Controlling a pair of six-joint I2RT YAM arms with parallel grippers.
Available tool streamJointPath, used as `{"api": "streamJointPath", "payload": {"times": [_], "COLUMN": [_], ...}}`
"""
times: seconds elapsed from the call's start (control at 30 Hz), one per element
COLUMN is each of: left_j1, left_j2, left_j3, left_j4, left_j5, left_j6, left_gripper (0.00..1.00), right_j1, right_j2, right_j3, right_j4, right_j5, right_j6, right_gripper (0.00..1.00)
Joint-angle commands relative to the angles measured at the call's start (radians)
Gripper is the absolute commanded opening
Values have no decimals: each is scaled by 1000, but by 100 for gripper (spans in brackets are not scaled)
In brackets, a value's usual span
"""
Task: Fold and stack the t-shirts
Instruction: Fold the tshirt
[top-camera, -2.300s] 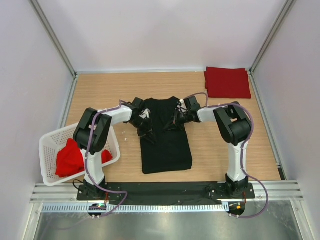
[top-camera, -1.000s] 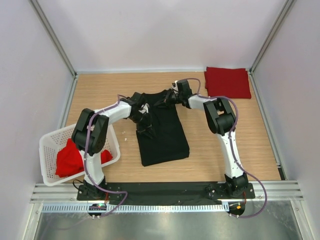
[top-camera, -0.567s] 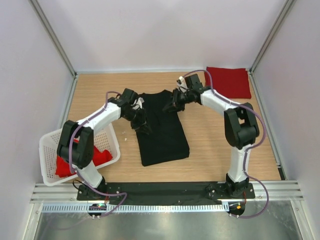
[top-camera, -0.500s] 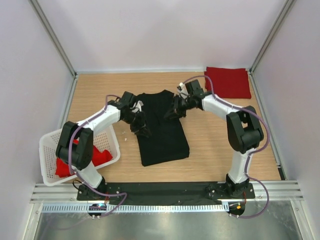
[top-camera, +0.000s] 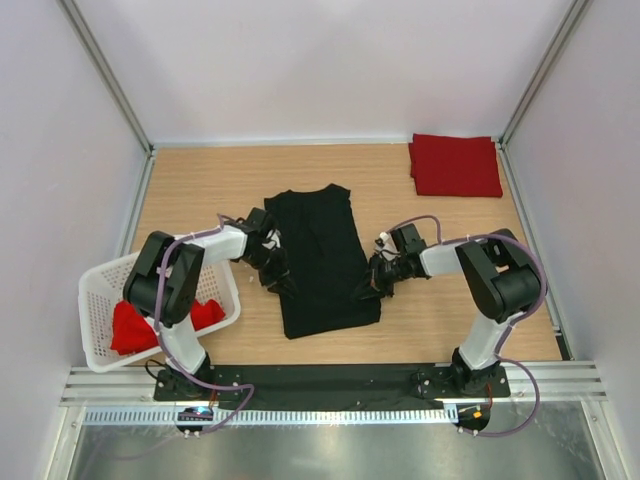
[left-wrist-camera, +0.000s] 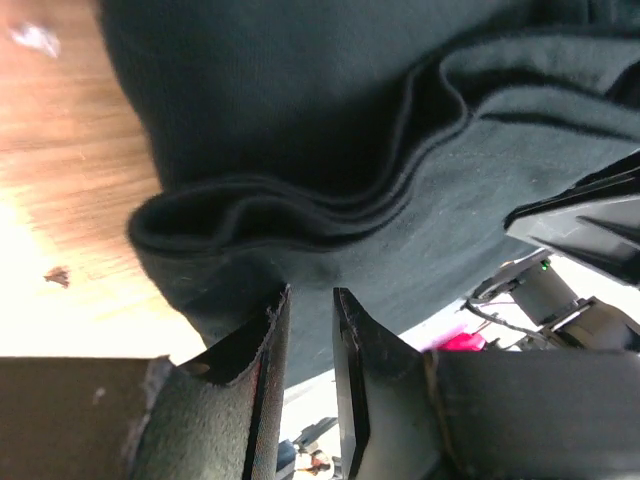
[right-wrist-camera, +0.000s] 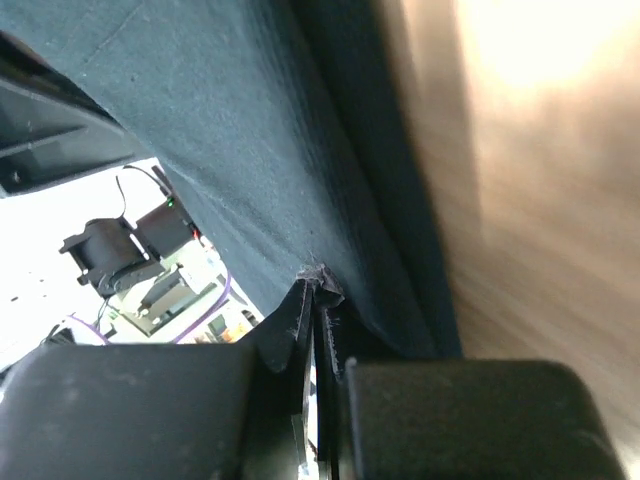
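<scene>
Matt black cloth t-shirt (top-camera: 322, 262), wood-grain table (top-camera: 200, 185)

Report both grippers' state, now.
Left gripper: slightly open at the black shirt's edge, gripping nothing.
Right gripper: shut on the shirt's edge.

Even bright overhead view, soft shadows, wrist views blurred close-up, blown-out glare patches

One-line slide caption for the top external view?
Both tools, left and right, at the side edges of the folded black t-shirt; folded red t-shirt far right.
</scene>
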Motion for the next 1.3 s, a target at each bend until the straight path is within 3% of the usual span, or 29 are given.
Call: {"api": "streamJointPath", "payload": {"times": [0.0,0.2,0.27,0.43,0.57,0.83,1.03,1.27], "left_j1": [-2,-21,-19,-19,-13,5,-5,-93], "left_j2": [-4,-125,-192,-318,-347,-292,-326,-288], "left_j3": [-67,-156,-173,-104,23,74,-53,-165], "left_j4": [42,39,21,-146,-255,-282,-147,-101], "left_j5": [-27,-30,-27,-114,-180,-170,-1,-29], "left_j6": [0,-4,-13,40,92,108,-1,-76], "left_gripper": [26,27,31,44,52,52,42,38], "right_j1": [4,4,4,0,-29,-49,-37,-5], "right_j2": [-25,-239,-296,-439,-393,-226,-299,-419], "right_j3": [-121,-230,-236,-175,-109,141,-22,-270], "right_j4": [74,7,-54,-197,-214,-367,-278,-148], "right_j5": [96,123,129,182,184,159,64,127], "right_j6": [17,41,40,-3,-57,-180,-82,23], "right_gripper": [6,7,8,22,30,36,16,6]}}
